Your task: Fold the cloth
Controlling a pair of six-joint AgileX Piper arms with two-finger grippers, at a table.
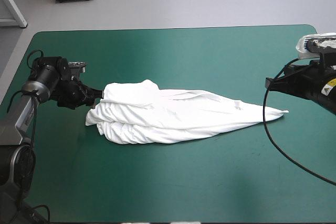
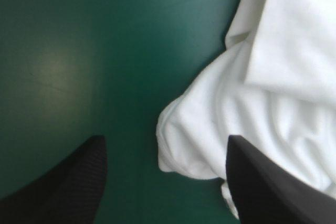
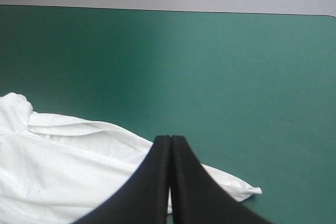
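**T-shirt across the desk's middle**

Your T-shirt (image 1: 157,116) lies on the desk (image 1: 173,182), bulk to the left, tapering to a tip at the right. The left gripper (image 1: 97,97) sits at its left end, and the right gripper (image 3: 170,138) is near the tip.

T-shirt (image 3: 68,171) partly behind the fingers (image 3: 189,187) of the right gripper (image 3: 170,138) (more past the edge)

The right gripper (image 3: 170,141) held its black fingers pressed together in one pointed arch. The white T-shirt (image 3: 68,166) lay rumpled beside and under it, one narrow tip showing just past its other side. Ahead of it the teal-green cover (image 3: 210,66) stretched away.
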